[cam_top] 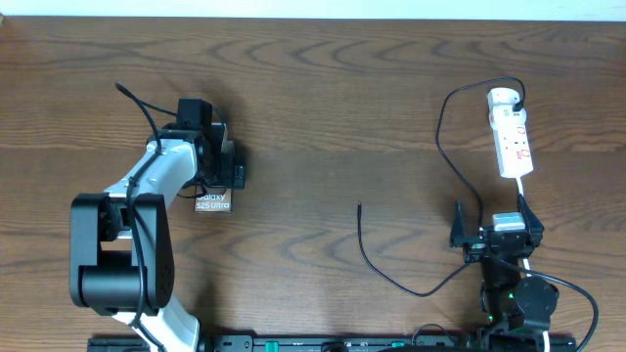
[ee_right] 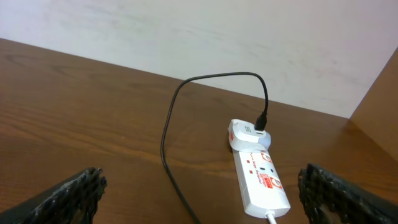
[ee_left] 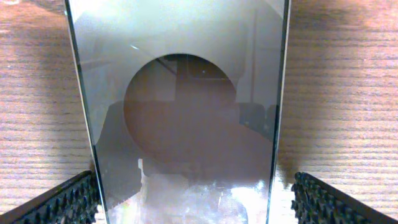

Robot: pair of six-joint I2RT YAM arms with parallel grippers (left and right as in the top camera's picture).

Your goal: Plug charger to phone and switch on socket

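Observation:
The phone [cam_top: 212,204] lies flat on the table at the left, its white "Galaxy" lettering showing below my left gripper [cam_top: 217,178]. In the left wrist view the phone's glossy face [ee_left: 186,93] fills the space between the open fingers of the left gripper [ee_left: 196,202], with a small gap on the right side. The socket [cam_top: 511,132] lies at the far right. The charger [cam_top: 440,127] runs from an adapter at its far end, loops down, and its free plug tip [cam_top: 359,205] rests mid-table. My right gripper [cam_top: 494,232] is wide open and empty, just short of the socket [ee_right: 260,180]. The right wrist view also shows the right gripper [ee_right: 205,202] and the charger [ee_right: 166,134].
The white socket cord [cam_top: 520,186] runs from the strip towards the right arm. The robots' thicker black cables [cam_top: 147,108] trail near both arm bases. A pale wall [ee_right: 217,31] rises behind the table's far edge.

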